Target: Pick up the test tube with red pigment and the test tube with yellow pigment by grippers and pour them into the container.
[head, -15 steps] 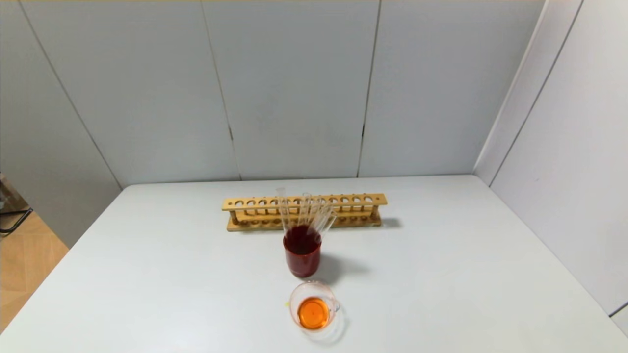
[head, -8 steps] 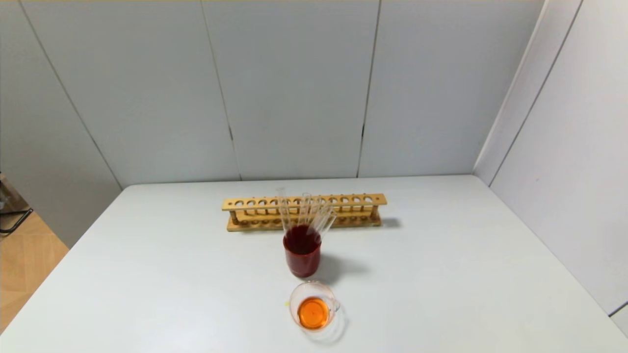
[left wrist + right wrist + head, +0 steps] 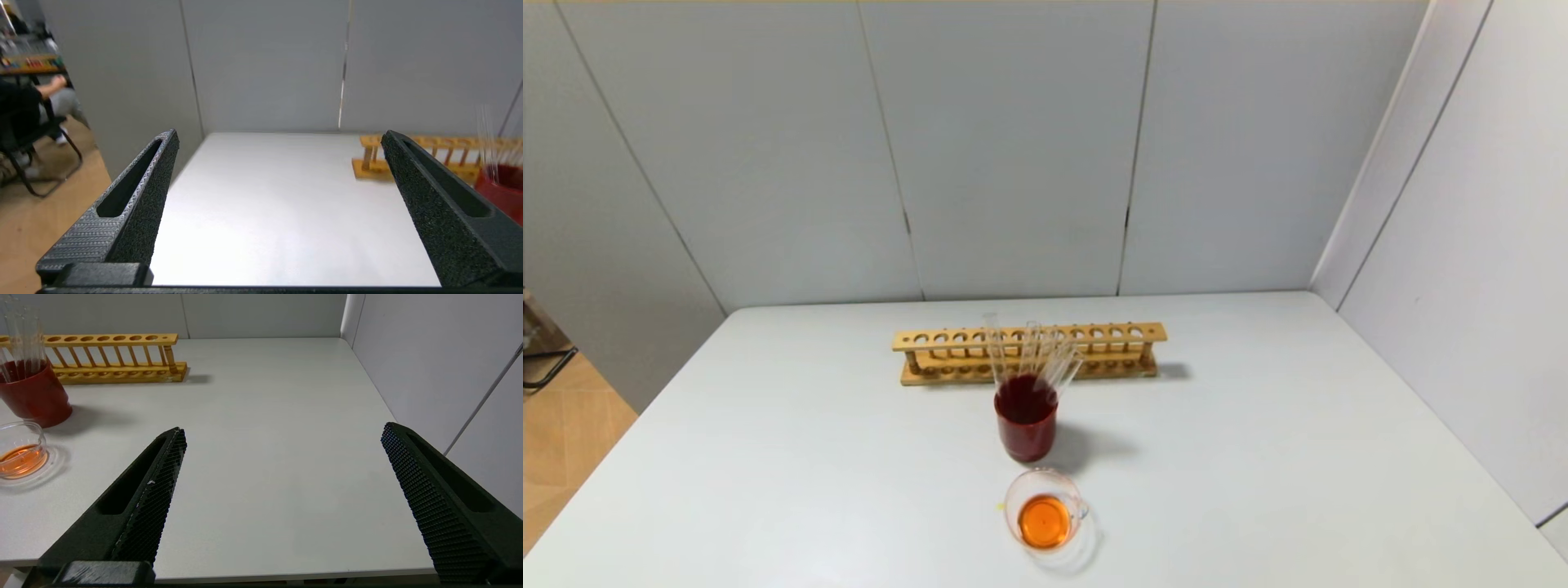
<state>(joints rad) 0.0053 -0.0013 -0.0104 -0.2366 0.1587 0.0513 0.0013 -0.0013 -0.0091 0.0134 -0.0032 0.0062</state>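
The container (image 3: 1011, 500) is a low clear cup near the table's front edge, holding orange liquid; the right wrist view shows the container (image 3: 25, 425) too. Several clear tubes (image 3: 995, 343) stand in an opaque red cup (image 3: 1026, 429), their bottoms hidden in it. The test tube with red pigment and the test tube with yellow pigment are hidden. My left gripper (image 3: 280, 136) is open and empty over the table's near left part. My right gripper (image 3: 284, 428) hangs open and empty over the near right part. Neither gripper appears in the head view.
A wooden tube rack (image 3: 1094, 335) with empty holes stands behind the red cup, across the middle of the white table (image 3: 1258, 457). Grey wall panels close the back and right sides. Beyond the table's left edge are a wooden floor and a chair (image 3: 32, 134).
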